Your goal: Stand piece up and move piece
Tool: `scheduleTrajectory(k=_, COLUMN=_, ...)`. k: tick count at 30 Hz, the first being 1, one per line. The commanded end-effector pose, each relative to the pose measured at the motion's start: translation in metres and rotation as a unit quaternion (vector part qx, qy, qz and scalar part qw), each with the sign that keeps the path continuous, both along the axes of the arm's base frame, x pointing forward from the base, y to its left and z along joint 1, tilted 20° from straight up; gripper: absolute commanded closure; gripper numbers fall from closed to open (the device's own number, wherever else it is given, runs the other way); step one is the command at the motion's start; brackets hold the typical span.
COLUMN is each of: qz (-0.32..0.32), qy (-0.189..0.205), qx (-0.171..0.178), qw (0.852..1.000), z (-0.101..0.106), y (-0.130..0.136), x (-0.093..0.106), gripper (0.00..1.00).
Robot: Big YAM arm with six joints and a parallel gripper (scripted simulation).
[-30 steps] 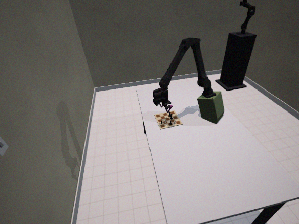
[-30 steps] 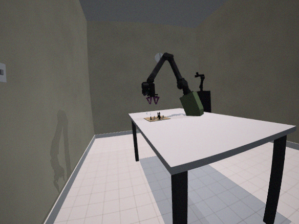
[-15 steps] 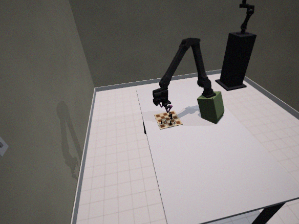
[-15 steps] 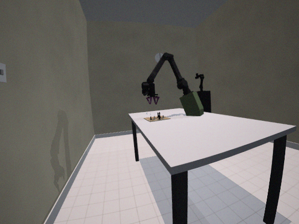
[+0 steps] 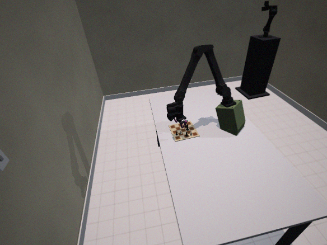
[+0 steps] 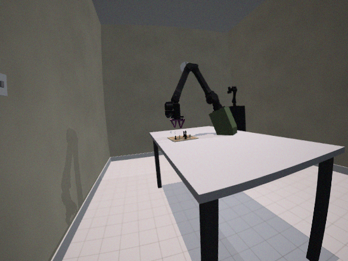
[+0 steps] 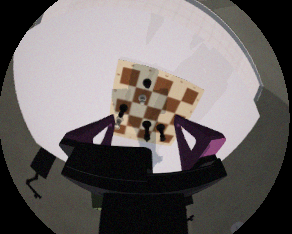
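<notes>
The checkered board (image 5: 172, 126) (image 6: 176, 140) (image 7: 191, 95) lies on the table with several small black and pale pieces on it. In the wrist view, a black piece (image 7: 147, 83) is at the far side, with a pale piece (image 7: 142, 99) just nearer. Another black piece (image 7: 123, 109) and a pale one (image 7: 118, 121) are at the left. Two dark pieces (image 7: 146, 127) (image 7: 160, 131) stand near the close edge. The edge letters and digits are too small to read, so I cannot tell which are D4 and B2. My gripper (image 6: 177, 127) (image 7: 144, 118) is open and empty, above the board.
The green base block (image 5: 230, 117) (image 6: 223, 121) of the arm stands on the table to the right of the board in the top and exterior views. The table's long edge runs close to the board's left side. A black pedestal (image 5: 260, 64) with a small arm stands behind.
</notes>
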State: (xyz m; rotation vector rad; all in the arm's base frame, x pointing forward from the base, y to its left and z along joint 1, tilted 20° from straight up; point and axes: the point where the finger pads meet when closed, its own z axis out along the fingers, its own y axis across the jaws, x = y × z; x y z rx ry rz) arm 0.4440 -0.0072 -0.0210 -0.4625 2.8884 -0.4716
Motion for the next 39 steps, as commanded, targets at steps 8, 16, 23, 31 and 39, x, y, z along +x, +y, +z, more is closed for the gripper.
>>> scheduleTrajectory(k=8, qz=0.015, qy=-0.023, qx=0.001, qw=1.0, z=0.017, y=0.005, x=0.014, gripper=0.67)
scheduleTrajectory(k=16, qz=0.011, qy=-0.004, qx=-0.001, qw=1.0, z=0.003, y=0.001, x=0.004, gripper=0.67)
scheduleTrajectory(k=23, qz=0.011, qy=-0.004, qx=-0.001, qw=1.0, z=0.003, y=0.001, x=0.004, gripper=0.67)
scheduleTrajectory(k=31, qz=0.011, qy=-0.004, qx=-0.001, qw=1.0, z=0.003, y=0.001, x=0.004, gripper=0.67)
scheduleTrajectory(k=39, qz=0.011, qy=-0.003, qx=-0.001, qw=1.0, z=0.002, y=0.001, x=0.004, gripper=0.67)
